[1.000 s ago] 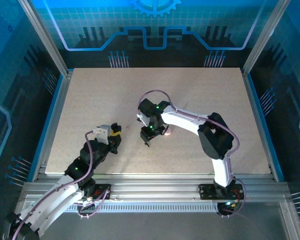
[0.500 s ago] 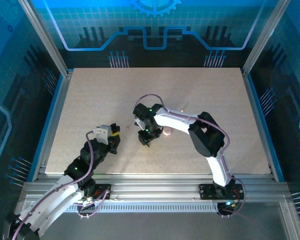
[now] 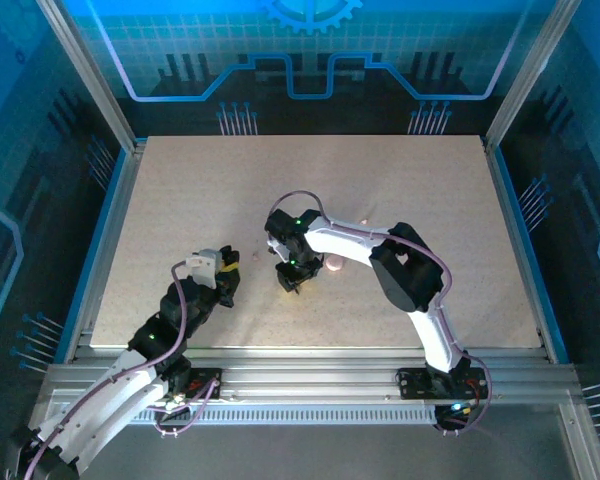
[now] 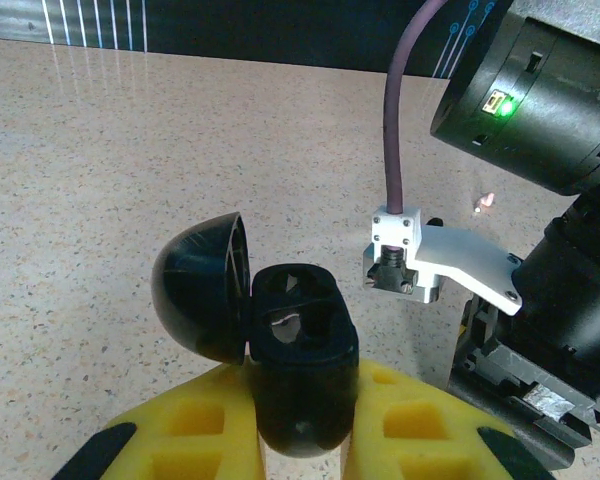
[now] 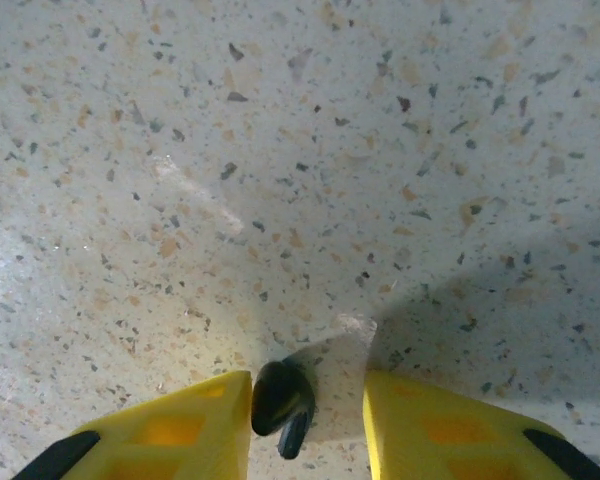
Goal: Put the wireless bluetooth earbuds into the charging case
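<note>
The black charging case (image 4: pixel 302 350) stands upright between the yellow fingers of my left gripper (image 4: pixel 305 388), which is shut on it; its lid (image 4: pixel 202 288) hangs open to the left and the sockets show. From above, the left gripper (image 3: pixel 225 280) sits left of centre. My right gripper (image 5: pixel 305 392) is low over the table (image 5: pixel 300 150) with a black earbud (image 5: pixel 280 402) between its fingers. The earbud lies against the left finger, with a gap to the right one, so the jaws are open. From above, the right gripper (image 3: pixel 290 282) is just right of the left one.
A small pink disc (image 3: pixel 335 264) lies on the table right of the right gripper. A tiny pale pink bit (image 3: pixel 362 221) lies farther back and appears as a speck (image 4: pixel 483 203) in the left wrist view. The right arm's wrist (image 4: pixel 540 100) is close beside the case.
The right arm has shifted a little left and its jaws have narrowed around the black earbud. The left gripper and case have stayed still.
</note>
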